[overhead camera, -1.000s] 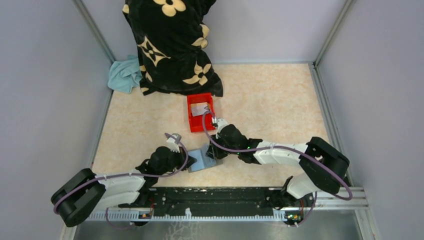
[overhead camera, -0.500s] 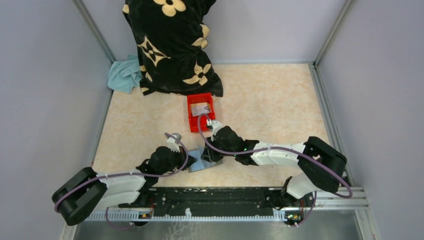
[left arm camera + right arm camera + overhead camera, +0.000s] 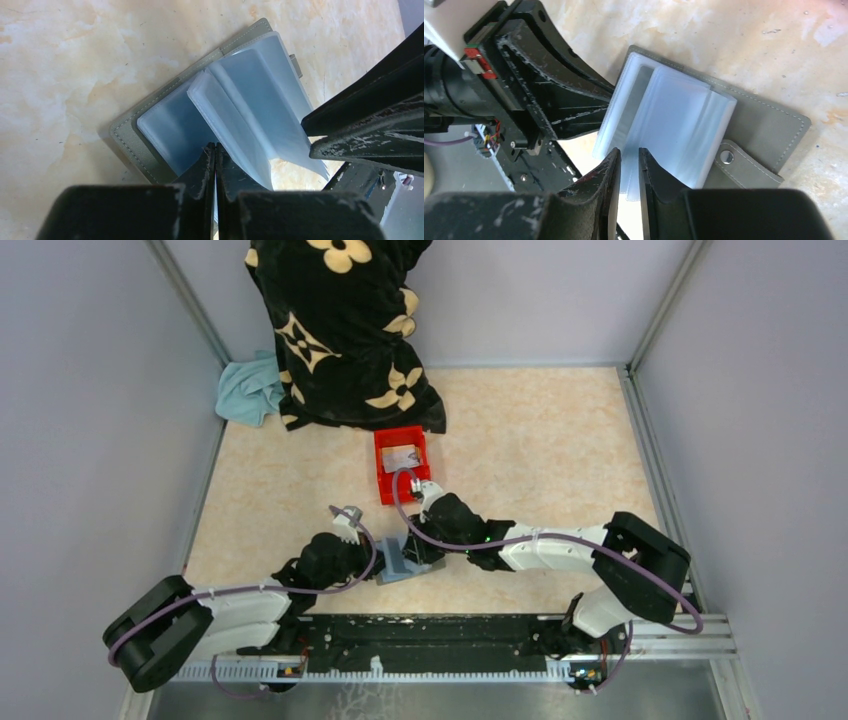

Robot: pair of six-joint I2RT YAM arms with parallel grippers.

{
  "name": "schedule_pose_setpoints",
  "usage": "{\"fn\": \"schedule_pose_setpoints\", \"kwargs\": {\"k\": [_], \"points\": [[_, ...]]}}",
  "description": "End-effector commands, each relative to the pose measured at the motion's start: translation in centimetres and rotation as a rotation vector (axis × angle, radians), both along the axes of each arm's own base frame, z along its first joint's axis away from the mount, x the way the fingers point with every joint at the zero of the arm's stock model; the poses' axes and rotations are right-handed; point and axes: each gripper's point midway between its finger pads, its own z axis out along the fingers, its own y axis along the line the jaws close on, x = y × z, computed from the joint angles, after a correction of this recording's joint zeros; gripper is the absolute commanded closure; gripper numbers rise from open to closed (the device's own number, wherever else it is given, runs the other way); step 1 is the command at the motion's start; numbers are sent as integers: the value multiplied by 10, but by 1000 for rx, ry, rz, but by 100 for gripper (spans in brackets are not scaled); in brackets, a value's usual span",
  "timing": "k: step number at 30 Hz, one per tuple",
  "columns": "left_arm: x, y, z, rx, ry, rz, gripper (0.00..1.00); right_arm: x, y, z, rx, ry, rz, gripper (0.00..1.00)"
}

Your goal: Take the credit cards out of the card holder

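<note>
The card holder [image 3: 405, 562], a flat grey folding wallet, lies open on the beige marbled surface [image 3: 540, 440] close to the arms' bases. From above, both arms meet on it: the left end effector [image 3: 383, 565] at its left edge, the right end effector [image 3: 415, 552] near its middle. Just beyond and apart from it, a red plastic bin [image 3: 379, 470] holds one silver-grey credit card [image 3: 402, 457].

Over to the left wrist: jaws clenched tight, with a sliver of pale plastic pinched between them. That's a leaf of the clear blue-tinted plastic sleeves [image 3: 250, 100], so this side looks like the anchor. The leaves look soft, floppy and slick, and they'll bend rather than resist.

Right wrist now: jaws stand a crack apart, astride the free edge of a sleeve leaf. Whether they bite on it, I cannot tell. Whether a card sits inside is too cloudy to say. Any card there should be light, thin, stiff and slippery. My call is to pinch the edge showing at the sleeve's mouth, flat across both faces, and draw straight along the pocket.
</note>
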Motion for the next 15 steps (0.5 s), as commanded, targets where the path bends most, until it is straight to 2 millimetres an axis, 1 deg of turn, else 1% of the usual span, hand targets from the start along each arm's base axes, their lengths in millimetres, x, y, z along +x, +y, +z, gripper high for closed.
{"fn": "schedule_pose_setpoints", "kwargs": {"k": [1,6,12,15], "points": [[-22,20,-30,48,54,2,96,10,-4,3,-24,-43,-56,81],[-21,21,-28,44,47,2,96,16,-25,2,-77,-68,-105,82],[-15,21,-12,22,9,30,95,22,-47,7,-93,-86,-149,82],[-9,24,-1,25,-5,59,93,25,-53,14,-89,-105,-160,82]]}}
